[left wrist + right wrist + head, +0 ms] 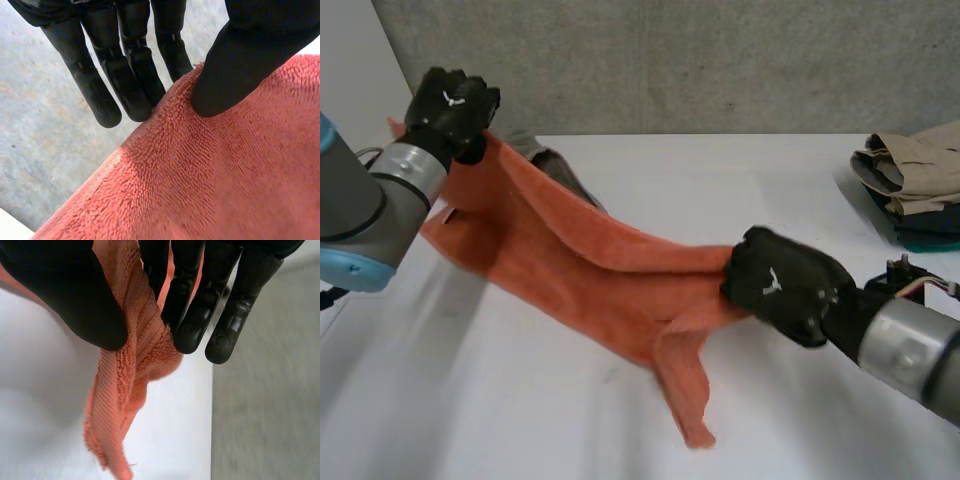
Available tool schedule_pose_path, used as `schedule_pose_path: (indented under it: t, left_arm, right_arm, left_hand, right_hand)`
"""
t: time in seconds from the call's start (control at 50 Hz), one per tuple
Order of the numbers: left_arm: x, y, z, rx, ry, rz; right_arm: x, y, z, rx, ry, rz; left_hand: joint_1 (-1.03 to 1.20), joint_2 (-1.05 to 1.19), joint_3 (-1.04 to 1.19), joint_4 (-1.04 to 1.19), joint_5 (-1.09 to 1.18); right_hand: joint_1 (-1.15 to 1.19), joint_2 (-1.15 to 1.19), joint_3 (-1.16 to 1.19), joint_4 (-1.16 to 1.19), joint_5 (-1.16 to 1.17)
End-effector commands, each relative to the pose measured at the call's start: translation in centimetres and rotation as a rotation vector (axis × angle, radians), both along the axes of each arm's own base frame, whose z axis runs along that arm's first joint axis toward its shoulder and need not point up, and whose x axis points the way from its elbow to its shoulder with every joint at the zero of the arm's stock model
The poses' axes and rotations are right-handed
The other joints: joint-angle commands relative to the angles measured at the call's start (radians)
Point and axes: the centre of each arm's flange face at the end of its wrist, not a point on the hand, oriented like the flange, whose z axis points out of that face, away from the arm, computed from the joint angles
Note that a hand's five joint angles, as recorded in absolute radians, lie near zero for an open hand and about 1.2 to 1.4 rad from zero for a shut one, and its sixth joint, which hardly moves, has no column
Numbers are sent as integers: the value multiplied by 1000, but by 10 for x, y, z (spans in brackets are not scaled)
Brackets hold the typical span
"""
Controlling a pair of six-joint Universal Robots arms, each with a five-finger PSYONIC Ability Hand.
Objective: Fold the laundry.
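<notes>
One orange towel (580,260) held up; left hand (450,105) pinches corner, right hand (785,285) pinches edge; one clothes pile (915,165) aside.

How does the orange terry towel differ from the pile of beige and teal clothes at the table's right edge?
The orange terry towel is held up, stretched between the left hand and the right hand; the pile of beige and teal clothes lies untouched. The towel is unfolded and one colour; the pile is folded, layered. Both are cloth.
</notes>
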Motion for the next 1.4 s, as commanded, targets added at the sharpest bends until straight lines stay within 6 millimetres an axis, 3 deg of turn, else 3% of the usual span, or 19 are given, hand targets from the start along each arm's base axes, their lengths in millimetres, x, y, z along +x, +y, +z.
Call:
schedule_pose_path:
  t: [0.02,0.08,0.28,0.42,0.48,0.52,0.66,0.82,0.98,1.02,1.04,1.08,1.18,1.2,1.26,1.28,1.3,1.36,1.4]
  left_arm:
    - [-7,27,24,-5,76,-48]
    - [-12,32,27,-11,78,-62]
    - [-16,43,43,-46,87,-81]
    - [-25,66,73,-112,113,-122]
    - [-28,79,83,-135,118,-144]
    - [-29,88,94,-165,128,-156]
    - [-23,111,118,-230,144,-169]
    - [-18,132,141,-301,160,-179]
    - [-16,135,142,-311,160,-176]
    - [-15,134,143,-319,161,-173]
    - [-15,133,143,-325,162,-172]
    - [-13,128,144,-342,165,-161]
    - [-14,113,138,-349,161,-148]
    - [-15,107,134,-346,158,-146]
    - [-21,75,128,-377,155,-126]
    - [-22,67,130,-391,160,-119]
    - [-23,53,136,-426,169,-104]
    - [-23,36,148,-485,192,-81]
    - [-22,30,168,-558,230,-43]
  right_arm:
    - [-33,-2,13,106,-31,118]
    - [-36,-13,16,210,-58,29]
    - [-47,-64,33,630,-416,-364]
    - [-55,-98,21,782,-631,-631]
    - [-43,-97,24,778,-656,-644]
    - [-24,-92,26,791,-658,-629]
    - [16,-81,11,861,-619,-631]
    - [40,-80,-17,1084,-607,-683]
    - [59,-69,-48,1245,-492,-669]
    - [60,-70,-50,1247,-490,-670]
    - [60,-73,-50,1245,-495,-672]
    - [61,-76,-48,1223,-502,-664]
    - [61,-99,-13,1009,-554,-621]
    - [59,-111,12,870,-601,-603]
    - [53,-129,52,635,-698,-589]
    - [51,-135,81,480,-775,-566]
    - [50,-136,96,401,-817,-547]
    - [43,-142,146,105,-971,-471]
    - [40,-142,162,-13,-1023,-440]
  left_hand:
    - [252,201,207,198,245]
    - [252,201,207,198,245]
    - [252,201,207,198,245]
    - [252,201,207,198,245]
    - [252,201,207,198,245]
    - [252,201,207,198,245]
    - [252,201,207,198,245]
    - [252,201,207,198,245]
    - [252,201,207,198,245]
    - [252,201,207,198,245]
    - [252,201,207,198,245]
    - [252,201,207,198,245]
    - [252,201,207,198,245]
    - [252,201,207,198,245]
    - [252,201,207,198,245]
    - [252,201,207,198,245]
    - [252,201,207,198,245]
    - [252,201,207,198,245]
    - [252,201,207,198,245]
  right_hand:
    - [-574,-776,-793,-793,-756]
    - [-730,-932,-949,-948,-912]
    - [-724,-926,-943,-943,-907]
    - [-624,-827,-843,-843,-807]
    - [-636,-838,-855,-854,-818]
    - [-651,-853,-869,-869,-833]
    - [-630,-833,-849,-849,-813]
    - [-648,-850,-867,-866,-830]
    - [-598,-800,-817,-816,-780]
    - [-400,-602,-618,-618,-582]
    - [14,-188,-204,-204,-168]
    - [427,224,208,208,244]
    - [429,226,210,210,246]
    - [429,226,210,210,246]
    - [429,226,210,210,246]
    - [429,226,210,210,246]
    - [429,226,210,210,246]
    - [429,226,210,210,246]
    - [429,226,210,210,246]
